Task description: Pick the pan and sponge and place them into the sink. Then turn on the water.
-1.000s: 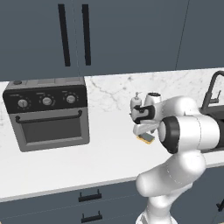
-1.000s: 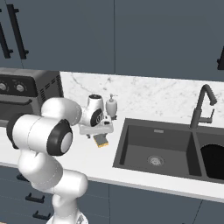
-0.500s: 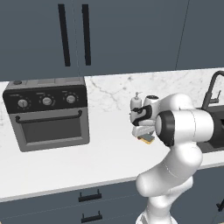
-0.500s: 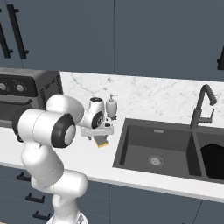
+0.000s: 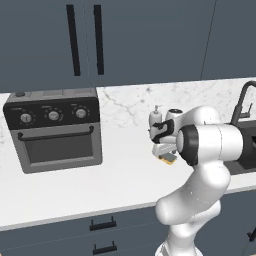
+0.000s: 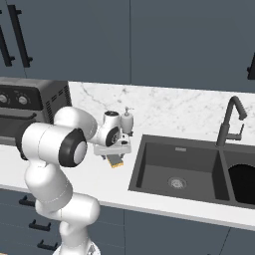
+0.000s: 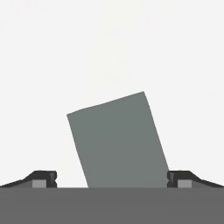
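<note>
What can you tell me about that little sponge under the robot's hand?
The sponge is a small rectangular block, flat grey on top with a yellow layer below that shows at its edge in the base views. It lies flat on the white counter, left of the sink, slightly askew to the hand. The end effector hangs right over it, fingers open on either side; whether they touch it I cannot tell.
</note>
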### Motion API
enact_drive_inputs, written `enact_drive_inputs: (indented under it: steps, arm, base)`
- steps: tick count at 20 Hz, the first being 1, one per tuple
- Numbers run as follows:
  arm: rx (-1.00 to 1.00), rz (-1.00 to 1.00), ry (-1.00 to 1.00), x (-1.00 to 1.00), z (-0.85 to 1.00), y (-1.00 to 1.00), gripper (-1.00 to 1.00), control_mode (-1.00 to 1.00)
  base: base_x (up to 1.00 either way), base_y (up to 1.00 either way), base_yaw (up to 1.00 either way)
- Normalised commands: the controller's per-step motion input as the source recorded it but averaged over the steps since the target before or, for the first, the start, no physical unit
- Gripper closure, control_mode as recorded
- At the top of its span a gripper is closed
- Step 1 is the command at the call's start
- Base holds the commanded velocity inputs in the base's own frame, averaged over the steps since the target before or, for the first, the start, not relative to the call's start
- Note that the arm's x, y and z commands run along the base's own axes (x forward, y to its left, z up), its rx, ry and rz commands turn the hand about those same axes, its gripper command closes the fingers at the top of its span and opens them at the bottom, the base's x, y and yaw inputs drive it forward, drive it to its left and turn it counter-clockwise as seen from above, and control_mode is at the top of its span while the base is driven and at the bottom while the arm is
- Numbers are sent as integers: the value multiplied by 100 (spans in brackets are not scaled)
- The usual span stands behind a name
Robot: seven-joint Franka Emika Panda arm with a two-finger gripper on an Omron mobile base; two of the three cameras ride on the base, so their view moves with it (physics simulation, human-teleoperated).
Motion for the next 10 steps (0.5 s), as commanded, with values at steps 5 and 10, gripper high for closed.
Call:
enact_drive_inputs:
  steps: [5,10]
  arm:
    - [0,0,0,0,-1,-4,-100,-100]
    - [0,0,0,0,-11,0,-100,-100]
  base:
    - [0,0,0]
    - [0,0,0]
